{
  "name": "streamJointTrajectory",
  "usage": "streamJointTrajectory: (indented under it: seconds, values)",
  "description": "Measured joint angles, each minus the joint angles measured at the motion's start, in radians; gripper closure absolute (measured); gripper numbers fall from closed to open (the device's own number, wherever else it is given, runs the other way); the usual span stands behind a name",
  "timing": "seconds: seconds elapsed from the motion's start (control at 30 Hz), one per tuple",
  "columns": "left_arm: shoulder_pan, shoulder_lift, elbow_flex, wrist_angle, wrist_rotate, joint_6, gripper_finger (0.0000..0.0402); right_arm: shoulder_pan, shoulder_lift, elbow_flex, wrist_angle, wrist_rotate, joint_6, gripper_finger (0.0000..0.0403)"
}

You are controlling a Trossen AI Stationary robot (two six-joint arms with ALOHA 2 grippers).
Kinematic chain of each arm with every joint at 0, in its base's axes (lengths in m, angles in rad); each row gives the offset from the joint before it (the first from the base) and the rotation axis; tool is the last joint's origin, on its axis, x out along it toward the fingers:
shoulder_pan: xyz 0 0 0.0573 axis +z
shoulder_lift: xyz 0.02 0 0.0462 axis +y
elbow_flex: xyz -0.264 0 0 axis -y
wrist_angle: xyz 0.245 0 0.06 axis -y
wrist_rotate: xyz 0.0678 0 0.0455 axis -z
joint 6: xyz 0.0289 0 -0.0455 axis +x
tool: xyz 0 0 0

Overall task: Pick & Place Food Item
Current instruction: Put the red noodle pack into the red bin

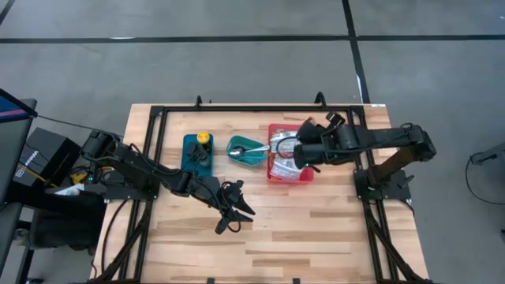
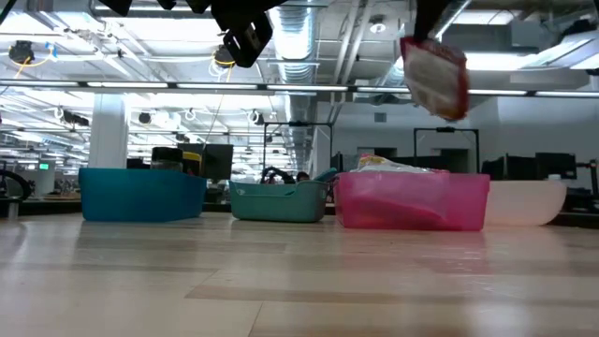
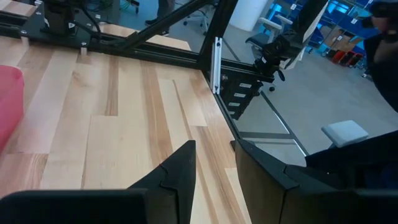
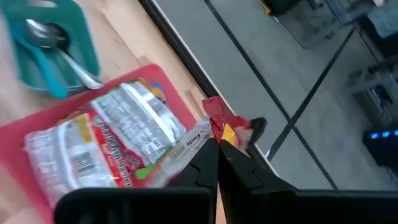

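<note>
Bare table front [image 1: 316, 229], right gripper [image 4: 217, 152] pinching packet [image 4: 118, 134] above red bin [image 1: 272, 170]

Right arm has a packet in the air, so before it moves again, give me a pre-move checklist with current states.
1. Right gripper shut on the snack packet: ok, pinched by one edge.
2. Packet lifted clear of the pink bin: ok, the low view shows it hanging above the rim.
3. Grip secure: cannot tell; only a corner sits between the fingers.
4. More packets left in the pink bin: ok, at least one lies inside.
5. Left gripper out of the way: ok, over bare table, holding nothing.
6. Teal bin undisturbed: ok, spoon still inside.
</note>
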Motion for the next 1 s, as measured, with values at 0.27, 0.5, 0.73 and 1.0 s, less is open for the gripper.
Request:
streamJointTrajectory:
  seconds: [0.27, 0.5, 0.73, 1.0]
  values:
    - [0.000, 0.000, 0.000, 0.000, 0.000, 0.001, 0.0293, -0.111, -0.087, -0.219, 0.195, -0.053, -0.074, 0.0403]
    - [0.000, 0.000, 0.000, 0.001, 0.000, 0.002, 0.0293, -0.177, -0.128, -0.355, 0.344, -0.102, -0.133, 0.0403]
    - [0.000, 0.000, 0.000, 0.004, 0.000, 0.003, 0.0293, -0.220, -0.131, -0.387, 0.392, -0.122, -0.163, 0.0403]
    - [0.000, 0.000, 0.000, 0.004, 0.000, 0.003, 0.0293, -0.245, -0.130, -0.399, 0.452, -0.163, -0.202, 0.0403]
